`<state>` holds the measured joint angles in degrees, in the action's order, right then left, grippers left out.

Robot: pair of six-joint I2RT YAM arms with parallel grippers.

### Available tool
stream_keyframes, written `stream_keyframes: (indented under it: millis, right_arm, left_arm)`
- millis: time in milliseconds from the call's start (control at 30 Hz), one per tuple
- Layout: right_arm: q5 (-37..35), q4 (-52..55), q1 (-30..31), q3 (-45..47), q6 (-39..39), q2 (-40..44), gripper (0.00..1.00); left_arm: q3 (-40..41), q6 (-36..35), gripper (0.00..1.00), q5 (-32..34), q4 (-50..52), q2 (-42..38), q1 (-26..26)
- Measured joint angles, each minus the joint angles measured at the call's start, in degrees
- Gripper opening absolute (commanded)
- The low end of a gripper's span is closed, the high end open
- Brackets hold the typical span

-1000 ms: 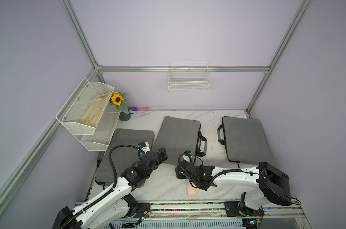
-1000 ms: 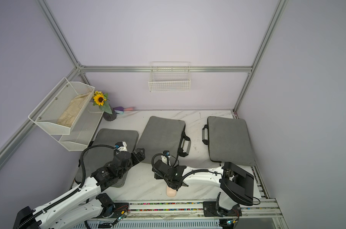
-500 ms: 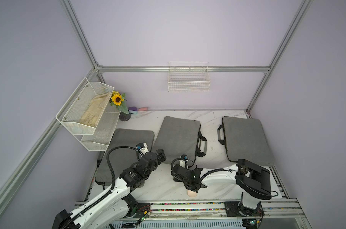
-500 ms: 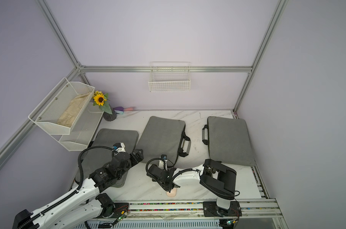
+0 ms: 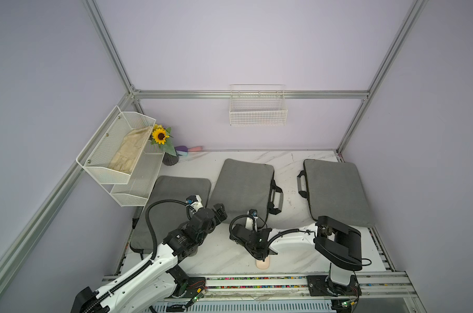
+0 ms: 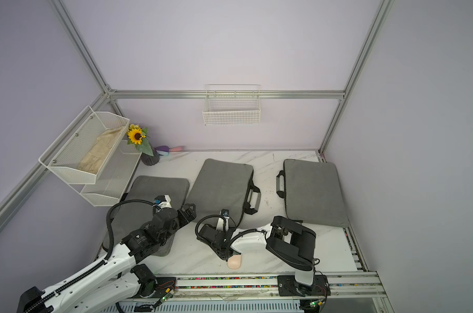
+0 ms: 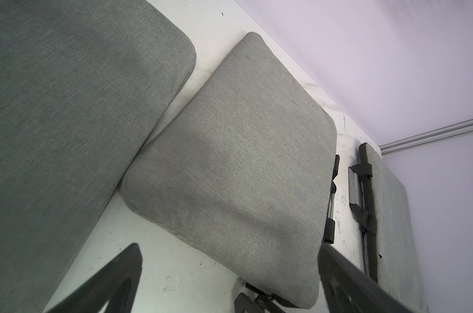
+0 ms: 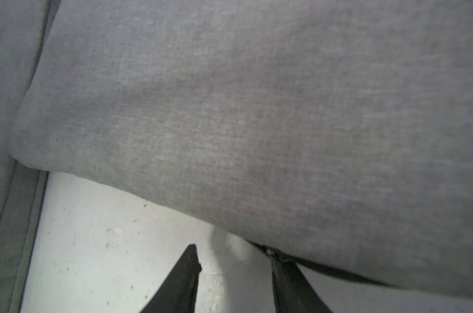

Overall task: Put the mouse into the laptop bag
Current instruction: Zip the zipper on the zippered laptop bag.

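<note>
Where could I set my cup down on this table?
Bare marble: the back strip between the vase and the right bag, behind the middle bag; the lane between those two bags, narrowed by handles. Crowded: the front, around the mouse, the right gripper and the left bag.

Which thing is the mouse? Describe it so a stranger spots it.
Start at the white marble table and follow its front edge. The mouse lies about midway along it. It is small, rounded and pale pink, unlike the big flat grey laptop bags.
</note>
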<state>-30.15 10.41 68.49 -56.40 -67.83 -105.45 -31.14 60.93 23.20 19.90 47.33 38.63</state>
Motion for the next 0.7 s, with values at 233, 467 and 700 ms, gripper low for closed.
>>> stream_keyframes:
  millis: [233,467,700]
  right_arm:
    - [-2.78,2.47,0.04,-1.25,-1.25,-1.09,0.44]
    - [-7.58,4.85,0.09,-4.98,-2.54,-5.09,0.26]
    - [-9.11,6.27,0.04,-5.4,-3.15,-5.64,0.01]
  left_arm:
    - [0.04,-0.02,1.0,0.0,-0.5,0.11,-0.02]
    - [0.04,-0.04,1.0,0.02,-0.98,1.36,-0.39]
    - [0.04,-0.42,1.0,-0.42,-2.21,2.27,-0.74]
